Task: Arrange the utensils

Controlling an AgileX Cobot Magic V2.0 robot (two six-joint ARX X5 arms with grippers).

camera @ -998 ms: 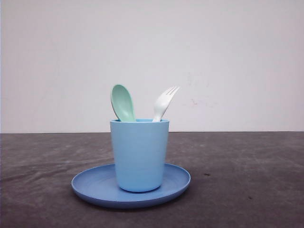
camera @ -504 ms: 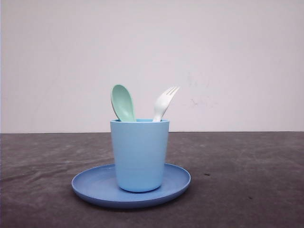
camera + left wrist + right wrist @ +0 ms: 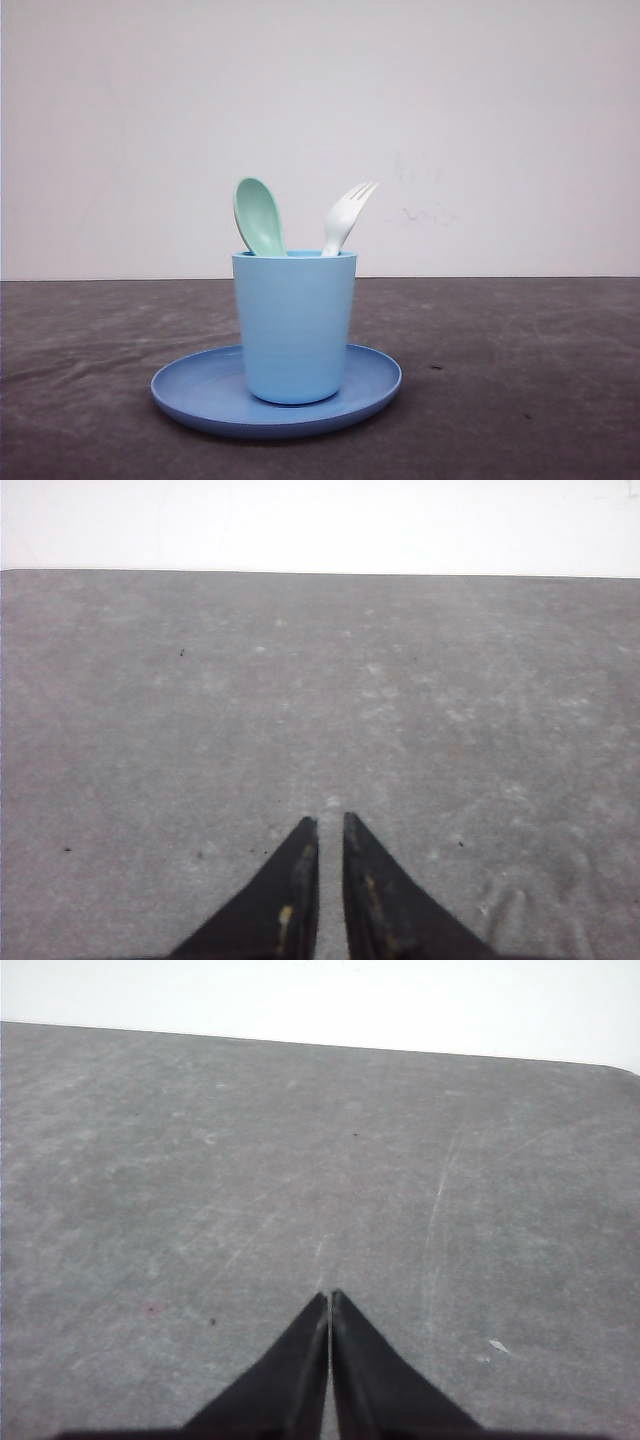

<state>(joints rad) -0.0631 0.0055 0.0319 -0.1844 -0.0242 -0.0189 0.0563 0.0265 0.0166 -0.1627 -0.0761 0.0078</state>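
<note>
Utensils are found standing together in a light blue cup [image 3: 294, 325], which itself stands on a round blue plate [image 3: 200, 395] set on a dark grey table [image 3: 540, 380]. A mint-green spoon [image 3: 258, 216] leans toward the left side of the cup with its bowl upward, and a small white fork [image 3: 345, 217] leans toward the right with its short tines upward; the handles are hidden inside the cup. The two heads are seen apart, not touching above the rim.

Both pieces appear to be moulded plastic, so they are judged to be light, stiff and not fragile, though smooth enough to slip between hard fingertips. The spoon's rounded bowl is likely to be awkward to pinch squarely; the neck just above the cup rim is judged the better place to be gripped. The fork's flat neck below the tines is judged the surest hold, since the thin tines could flex or twist. Because the cup is also light and merely resting on the plate, it could be tipped or dragged if a piece is pulled sideways rather than straight up.

The table is seen as matte, faintly scuffed and mottled. The left gripper [image 3: 330, 825] is held over bare table with only a narrow slit between its black tapered fingertips, nothing in it. The right gripper [image 3: 330, 1297] is pressed fully together over bare table, also holding nothing.
</note>
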